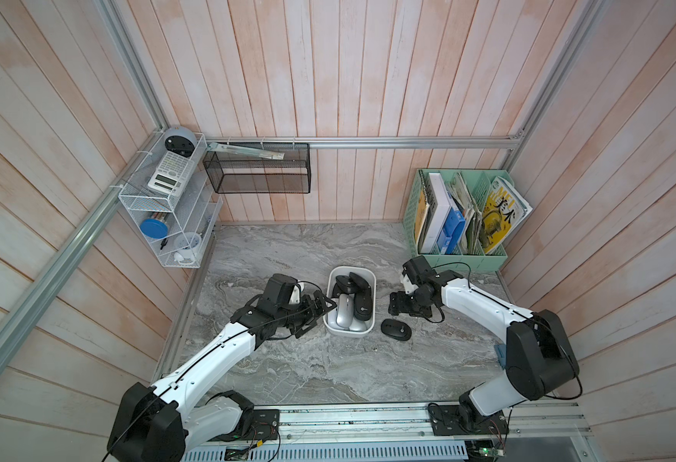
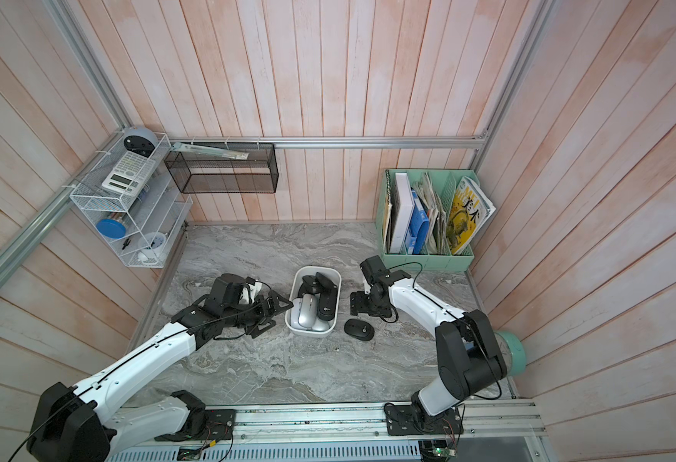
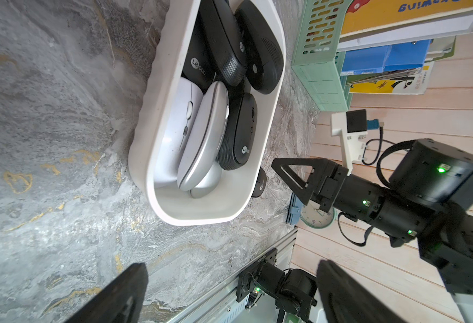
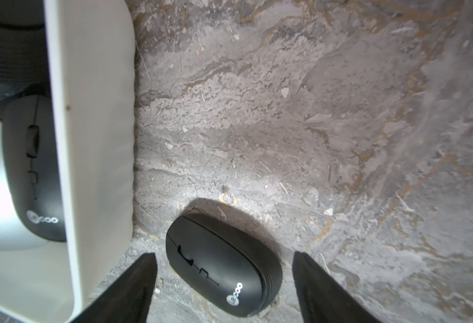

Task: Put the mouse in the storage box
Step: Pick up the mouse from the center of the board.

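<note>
A black mouse (image 1: pixel 396 329) (image 2: pixel 359 329) (image 4: pixel 224 265) lies on the marble table just right of the storage box's near end. The storage box (image 1: pixel 351 269) (image 2: pixel 319 268) (image 3: pixel 157 92) (image 4: pixel 95 112) is a white tub holding several black and silver mice. My right gripper (image 1: pixel 395 306) (image 4: pixel 224 256) hovers open over the loose mouse, one finger on each side, neither touching it. My left gripper (image 1: pixel 317 318) (image 2: pixel 274 318) (image 3: pixel 232 267) stands wide open and empty at the box's left side. Only an edge of the loose mouse (image 3: pixel 260 185) shows past the box in the left wrist view.
A mint-green file holder (image 1: pixel 464 260) with books stands at the back right, close behind the right arm. A black mesh basket (image 1: pixel 256 172) and a white wire shelf (image 1: pixel 160 200) hang on the walls. The aluminium rail (image 1: pixel 368 420) runs along the front edge.
</note>
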{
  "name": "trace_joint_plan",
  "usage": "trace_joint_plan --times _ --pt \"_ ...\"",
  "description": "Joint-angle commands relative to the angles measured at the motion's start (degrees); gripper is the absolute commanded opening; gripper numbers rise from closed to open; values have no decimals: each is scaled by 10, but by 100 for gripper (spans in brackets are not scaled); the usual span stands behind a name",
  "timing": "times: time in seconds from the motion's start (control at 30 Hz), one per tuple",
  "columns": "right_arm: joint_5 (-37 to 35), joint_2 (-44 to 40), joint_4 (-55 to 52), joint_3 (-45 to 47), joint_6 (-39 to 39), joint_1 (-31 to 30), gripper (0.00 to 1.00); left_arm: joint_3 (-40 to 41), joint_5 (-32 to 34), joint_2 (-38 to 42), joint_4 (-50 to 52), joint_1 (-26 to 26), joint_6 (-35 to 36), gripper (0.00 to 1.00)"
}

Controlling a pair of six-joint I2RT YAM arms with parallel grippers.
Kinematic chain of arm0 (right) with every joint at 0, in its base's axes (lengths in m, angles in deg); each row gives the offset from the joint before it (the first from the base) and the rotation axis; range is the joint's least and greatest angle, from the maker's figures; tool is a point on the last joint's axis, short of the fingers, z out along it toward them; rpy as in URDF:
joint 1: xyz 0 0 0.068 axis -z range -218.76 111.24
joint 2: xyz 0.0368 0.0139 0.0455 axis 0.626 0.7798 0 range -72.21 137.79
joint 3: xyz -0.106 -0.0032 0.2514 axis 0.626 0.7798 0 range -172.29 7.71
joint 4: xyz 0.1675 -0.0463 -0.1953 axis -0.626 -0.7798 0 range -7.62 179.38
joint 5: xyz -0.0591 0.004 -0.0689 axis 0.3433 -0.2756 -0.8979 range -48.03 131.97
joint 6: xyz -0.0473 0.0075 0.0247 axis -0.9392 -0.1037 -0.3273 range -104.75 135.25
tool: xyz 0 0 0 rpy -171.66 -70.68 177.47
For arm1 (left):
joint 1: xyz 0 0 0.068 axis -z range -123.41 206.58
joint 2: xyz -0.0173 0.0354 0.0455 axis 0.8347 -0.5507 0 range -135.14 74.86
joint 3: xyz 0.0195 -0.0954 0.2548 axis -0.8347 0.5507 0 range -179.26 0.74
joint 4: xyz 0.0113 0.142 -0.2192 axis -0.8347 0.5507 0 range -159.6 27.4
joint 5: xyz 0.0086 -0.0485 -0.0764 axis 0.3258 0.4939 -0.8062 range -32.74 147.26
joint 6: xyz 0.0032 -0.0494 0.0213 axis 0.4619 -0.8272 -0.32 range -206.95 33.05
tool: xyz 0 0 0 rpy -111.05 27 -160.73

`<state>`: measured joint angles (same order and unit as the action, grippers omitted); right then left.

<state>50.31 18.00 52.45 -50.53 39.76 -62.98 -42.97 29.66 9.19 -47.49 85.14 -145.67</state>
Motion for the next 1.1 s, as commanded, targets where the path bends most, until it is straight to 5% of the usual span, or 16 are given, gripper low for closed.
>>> trace_joint_plan --times 0.0,0.43,0.77,1.07 --pt "33 16 29 10 14 4 81 -7 10 11 6 1 7 100" --pt "101 16 53 64 24 4 79 3 3 0 -14 5 -6 100" --pt "144 -70 47 121 59 -7 80 12 15 -38 -73 68 -42 100" --pt "-26 -61 -88 36 -12 -95 84 52 93 -119 -273 195 -174 100"
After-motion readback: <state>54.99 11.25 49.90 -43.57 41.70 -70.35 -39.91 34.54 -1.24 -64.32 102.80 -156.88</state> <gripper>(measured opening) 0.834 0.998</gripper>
